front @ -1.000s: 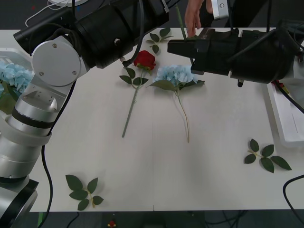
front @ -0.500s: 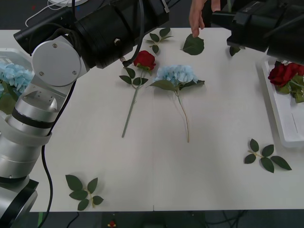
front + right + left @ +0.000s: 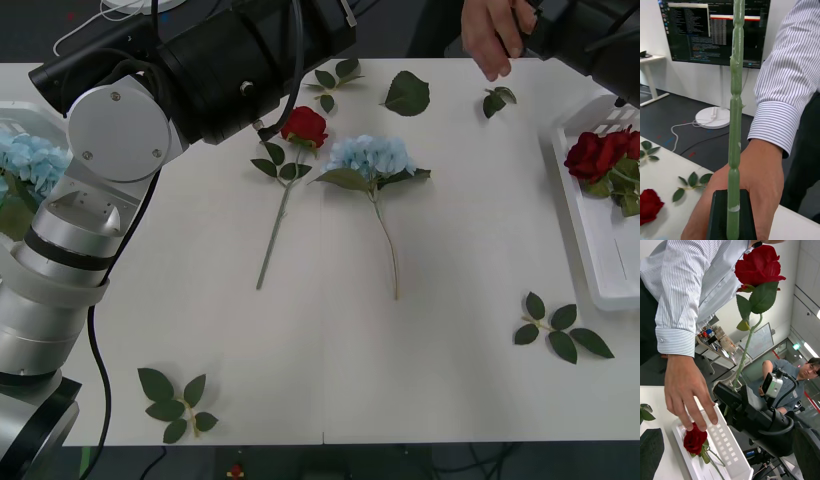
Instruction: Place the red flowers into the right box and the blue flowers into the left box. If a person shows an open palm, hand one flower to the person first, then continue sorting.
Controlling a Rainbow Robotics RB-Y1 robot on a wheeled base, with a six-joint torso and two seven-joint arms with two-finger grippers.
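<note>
1. The red rose (image 3: 759, 266) is up in the air at the far right corner of the table, its green stem (image 3: 734, 112) clamped upright between the black fingers of the right gripper (image 3: 732, 213) — a second ago that gripper was low over the table's far edge beside the blue hydrangea (image 3: 370, 155); now it has swung right and up.
2. The person's hand (image 3: 490, 35) has followed it, sliding from the far middle of the table to the right corner, and sits just behind the held stem.
3. My read: this is the handover, not yet finished — the claw is closed on the stem.
4. Waiting on the table: one red rose (image 3: 304, 126) and the hydrangea, side by side.
5. The right box (image 3: 600, 250) already holds roses.
6. The left arm (image 3: 200, 70) reaches across the far left; whether its gripper is open or closed, I cannot tell.
</note>
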